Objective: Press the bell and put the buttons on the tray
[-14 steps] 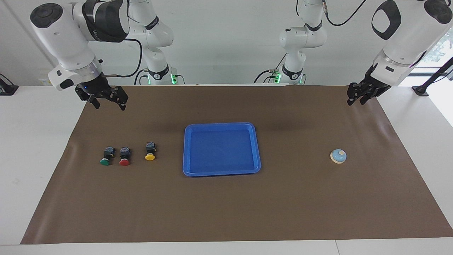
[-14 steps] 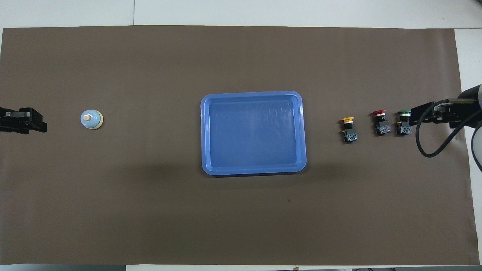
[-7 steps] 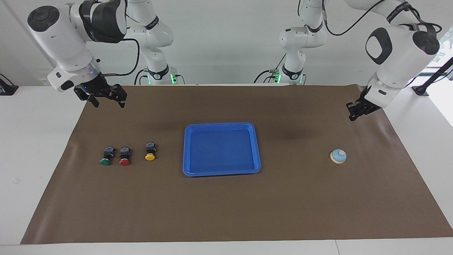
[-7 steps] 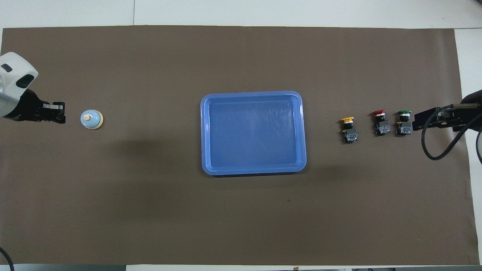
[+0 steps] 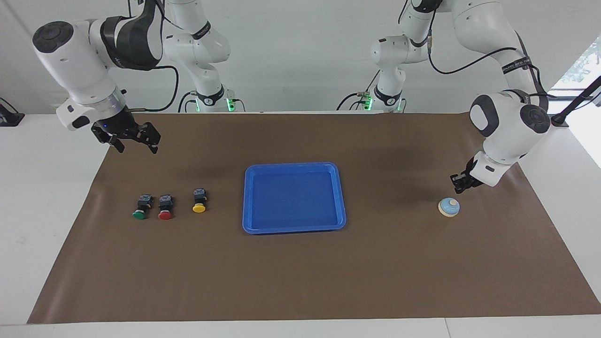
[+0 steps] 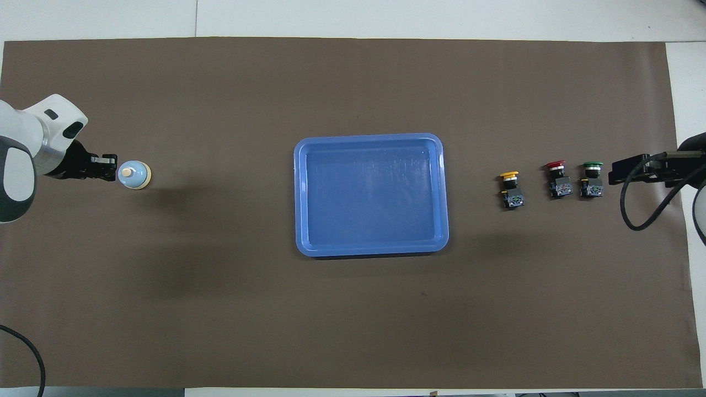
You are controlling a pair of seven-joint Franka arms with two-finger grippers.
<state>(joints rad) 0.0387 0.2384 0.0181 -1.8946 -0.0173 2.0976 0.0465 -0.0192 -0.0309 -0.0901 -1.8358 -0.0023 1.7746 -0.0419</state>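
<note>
Toward the left arm's end of the desk, the left claw (image 5: 459, 183) has come down over the last second from the edge of the brown mat (image 5: 300, 281) nearest the robots and now hangs just above the bell (image 5: 449, 207), slightly to its robot side, fingertips drawn together and holding nothing. No contact shows yet. That closed tip suits a press, judged to be the step in hand. At the right arm's end, the right claw (image 5: 133, 137) hovers spread wide and empty, having drifted only slightly. Farther out, the green button (image 5: 140, 208), red button (image 5: 165, 207) and yellow button (image 5: 199, 200) lie untouched beside the empty tray (image 5: 339, 197) at mid-desk.
</note>
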